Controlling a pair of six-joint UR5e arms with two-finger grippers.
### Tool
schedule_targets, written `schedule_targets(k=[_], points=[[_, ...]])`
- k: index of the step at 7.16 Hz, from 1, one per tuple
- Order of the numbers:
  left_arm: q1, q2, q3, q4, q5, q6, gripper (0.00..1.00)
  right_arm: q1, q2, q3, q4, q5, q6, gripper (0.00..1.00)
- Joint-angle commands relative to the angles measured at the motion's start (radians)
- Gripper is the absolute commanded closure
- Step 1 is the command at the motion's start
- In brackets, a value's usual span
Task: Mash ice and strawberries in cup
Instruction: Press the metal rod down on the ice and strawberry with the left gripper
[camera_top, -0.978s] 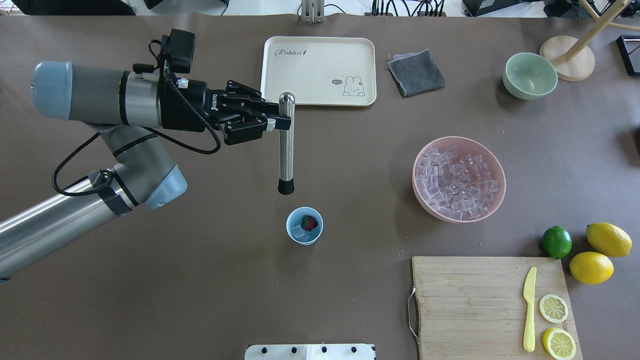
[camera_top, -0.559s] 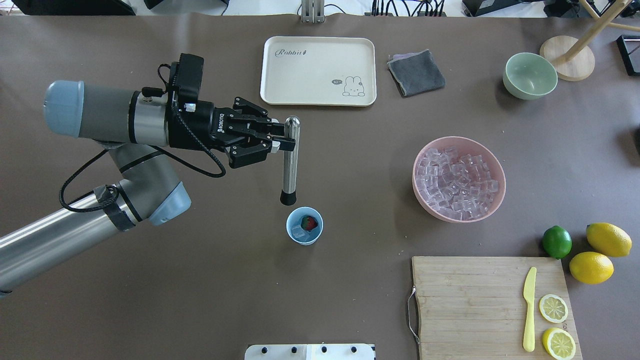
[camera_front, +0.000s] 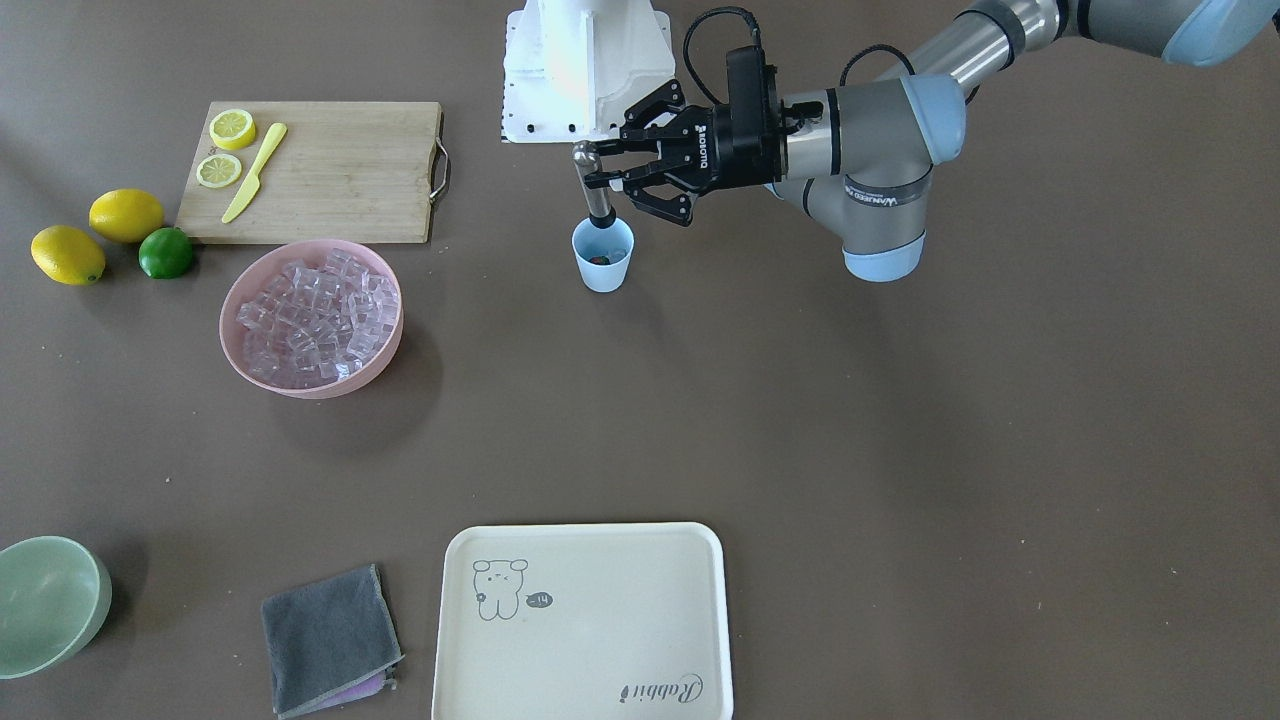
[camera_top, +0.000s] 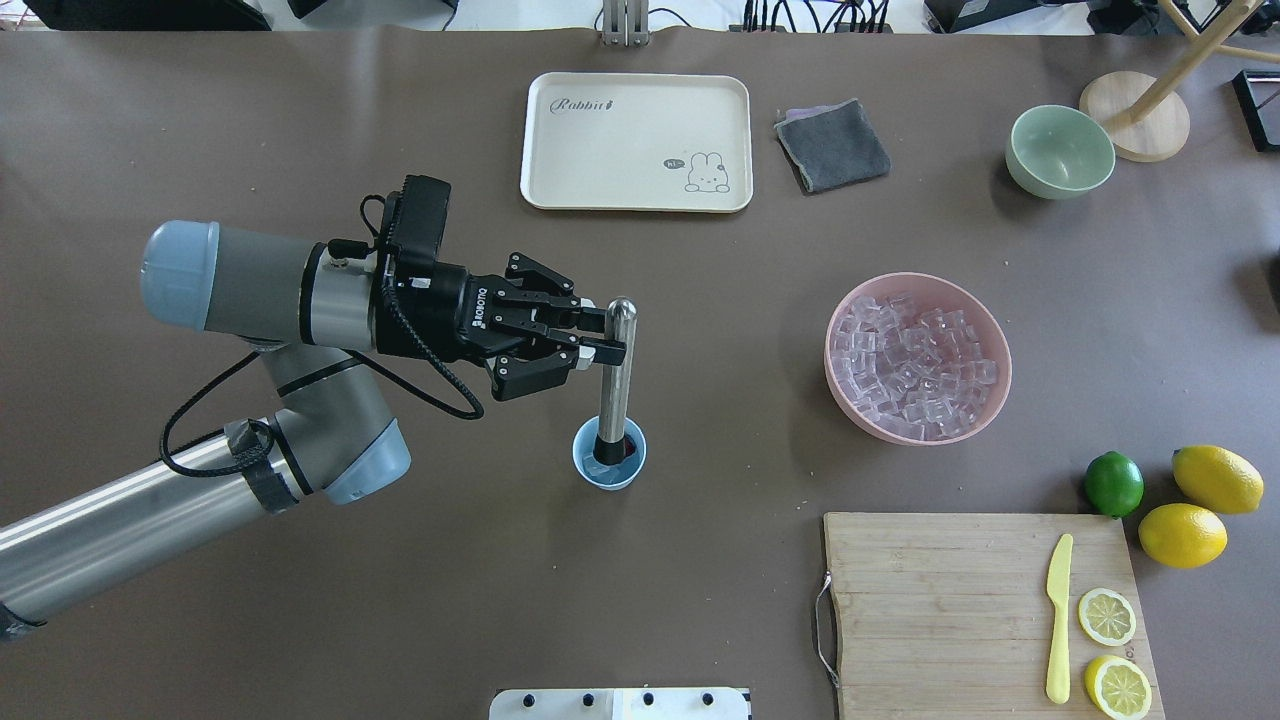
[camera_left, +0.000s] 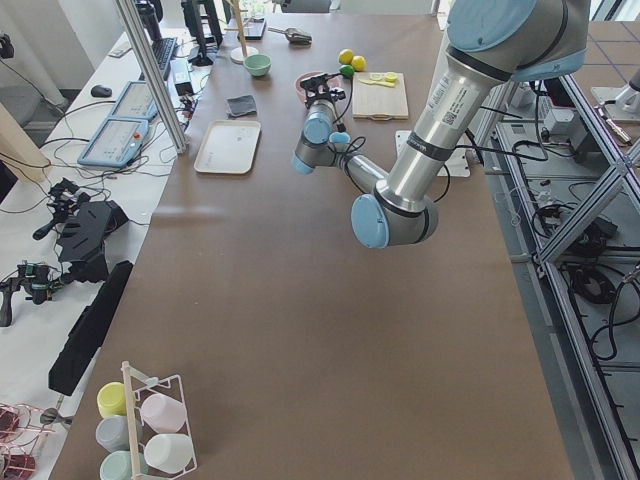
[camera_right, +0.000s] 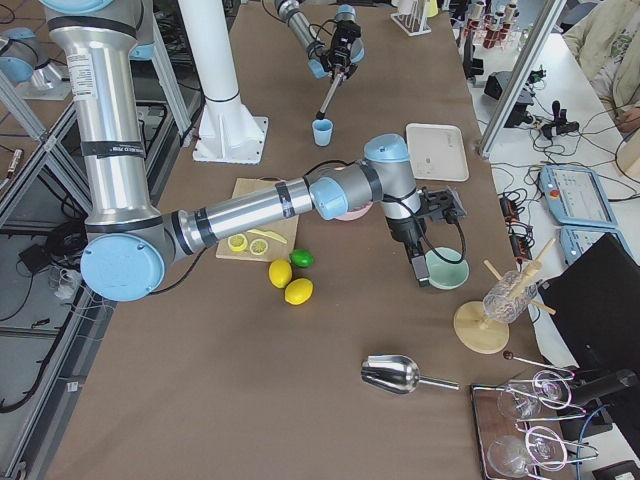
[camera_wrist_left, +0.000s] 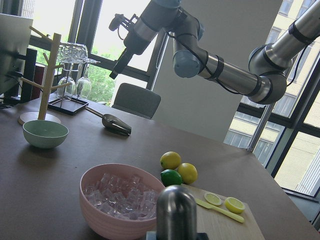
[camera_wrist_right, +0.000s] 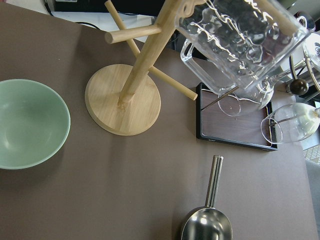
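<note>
The left gripper (camera_top: 603, 338) has its jaws squeezed tight on the top of a shiny metal masher (camera_top: 613, 395). The right gripper (camera_right: 421, 268) hangs just beside a green bowl (camera_right: 447, 270), and I cannot tell if its jaws are apart. The masher goes down from the left jaws to just above the blue cup (camera_top: 598, 480) below them. A red strawberry (camera_front: 598, 260) lies below its black tip. The ice in the cup is hidden.

Foreground: steel pestle (camera_wrist_left: 176, 210), rounded top only. Behind it: pink bowl (camera_wrist_left: 100, 220) of ice cubes (camera_wrist_left: 122, 194). Beyond: lime (camera_wrist_left: 171, 177), two lemons (camera_wrist_left: 171, 160), cutting board (camera_wrist_left: 220, 227) with lemon slices (camera_wrist_left: 234, 204), green bowl (camera_wrist_left: 45, 135), metal scoop (camera_wrist_left: 115, 124).
</note>
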Motion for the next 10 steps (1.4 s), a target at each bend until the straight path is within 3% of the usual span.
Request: schedule_targets(k=[1,10], points=[[0.008,-0.016,0.014,0.004,0.041,-0.003,1.0,0.0,-0.001,-0.003,0.002,-0.006,-0.002,0.0],[0.008,0.005,0.039,0.004,0.061,0.001,1.0,-0.017,-0.004,-0.011,0.002,-0.007,-0.002,0.0]])
